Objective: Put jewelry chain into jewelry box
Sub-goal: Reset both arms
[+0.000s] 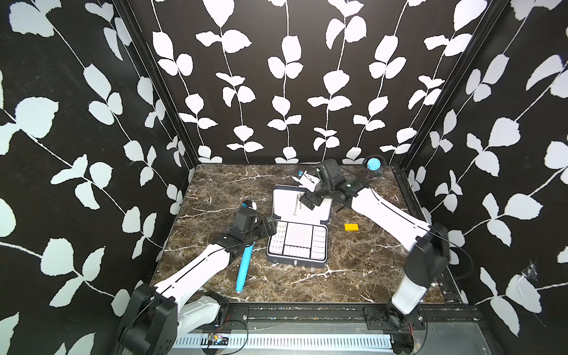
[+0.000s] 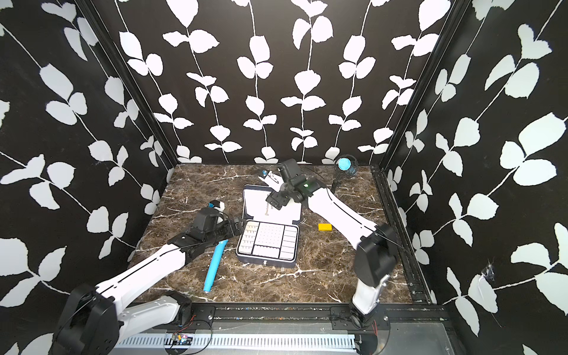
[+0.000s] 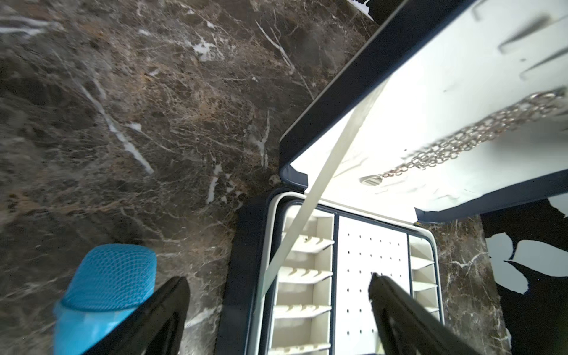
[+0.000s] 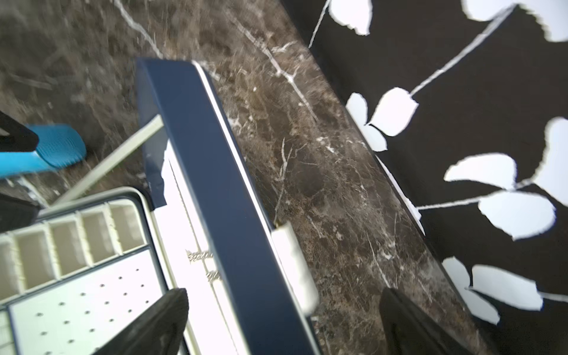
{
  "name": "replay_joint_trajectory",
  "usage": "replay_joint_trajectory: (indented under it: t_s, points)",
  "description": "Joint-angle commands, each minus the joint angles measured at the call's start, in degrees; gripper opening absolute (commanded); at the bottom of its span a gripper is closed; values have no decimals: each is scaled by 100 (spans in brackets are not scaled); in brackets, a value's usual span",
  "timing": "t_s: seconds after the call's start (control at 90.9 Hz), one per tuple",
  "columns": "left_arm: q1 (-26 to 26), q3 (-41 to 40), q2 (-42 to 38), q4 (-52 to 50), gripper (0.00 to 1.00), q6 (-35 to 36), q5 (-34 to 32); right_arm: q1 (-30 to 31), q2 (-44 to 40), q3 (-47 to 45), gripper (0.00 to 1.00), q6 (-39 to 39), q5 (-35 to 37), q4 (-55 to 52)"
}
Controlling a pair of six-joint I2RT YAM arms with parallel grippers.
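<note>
Nearest on the marble table (image 1: 353, 270) lies a blue stick (image 1: 244, 267), pointing toward the left arm. Just beside it stands the jewelry box (image 1: 295, 262), open, with its white gridded tray facing up.

The left gripper (image 3: 276, 279) hovers over the left edge of this tray. Its jaws are spread wide and have hold of nothing.

To the right of the box, apart from it, sits a small yellow block (image 1: 351, 227).

Behind the tray the lid (image 1: 284, 199) leans back, joined to the base by a cream ribbon (image 3: 322, 184). The jewelry chain (image 3: 479, 132) rests against the lid's white lining – not in any compartment of the tray.

The right gripper (image 4: 284, 292) is above the lid's far rim. Its jaws are wide apart – the navy rim passes between them, and they grip nothing.

At the far right corner stands a round blue object (image 1: 374, 163).
</note>
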Motion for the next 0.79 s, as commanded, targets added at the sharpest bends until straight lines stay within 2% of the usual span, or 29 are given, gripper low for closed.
replay_joint_trajectory:
  t_s: [0.0,0.055,0.132,0.187,0.242,0.286,0.352,0.385,0.418,0.473,0.517,0.55,0.605,0.682,0.781]
  points:
    - [-25,457,-589,-874,98,280,-922,-121,-1173,-724,99,1400,835,1010]
    - [-25,627,-768,-1254,98,272,-1590,-114,-1627,-1278,99,1913,1331,1236]
    - [-25,705,-895,-1470,99,-9,-2723,-114,-2322,-2337,99,2133,1387,1658]
    - [-26,540,-956,-1334,98,-490,-3562,-91,-2798,-3243,99,2371,1743,2480]
    - [-24,306,-990,-902,99,-597,-4165,-86,-3180,-4057,99,2120,2137,3448]
    - [-27,112,-914,-185,99,175,-4445,-88,-3422,-4484,99,2083,2818,3917]
    - [-25,-16,-618,650,99,1631,-4720,-220,-3664,-4820,99,2376,4089,4027]
    - [-8,-28,-414,921,99,2143,-4952,-444,-3736,-4972,99,2315,4242,4023]
    - [30,-89,-227,1254,98,2524,-5118,-756,-3793,-5191,99,2142,4077,4114]
    - [229,-281,51,1987,99,3362,-4604,-1282,-3836,-5604,99,1907,3732,4480]
    - [519,-595,244,2821,99,4165,-3684,-1607,-3824,-5919,99,1785,3513,4875]
    - [780,-795,368,3217,99,4494,-3038,-1815,-3727,-6060,99,1727,3370,5124]
    - [1193,-943,666,3621,98,4597,-2429,-2088,-3373,-6094,99,1689,3170,5195]
    - [1521,-1001,1152,4026,98,4511,-2168,-2324,-2752,-6111,99,1738,3060,5263]
    - [1839,-976,1755,4292,99,4643,-1414,-2462,-2182,-6357,99,1624,2853,6182]
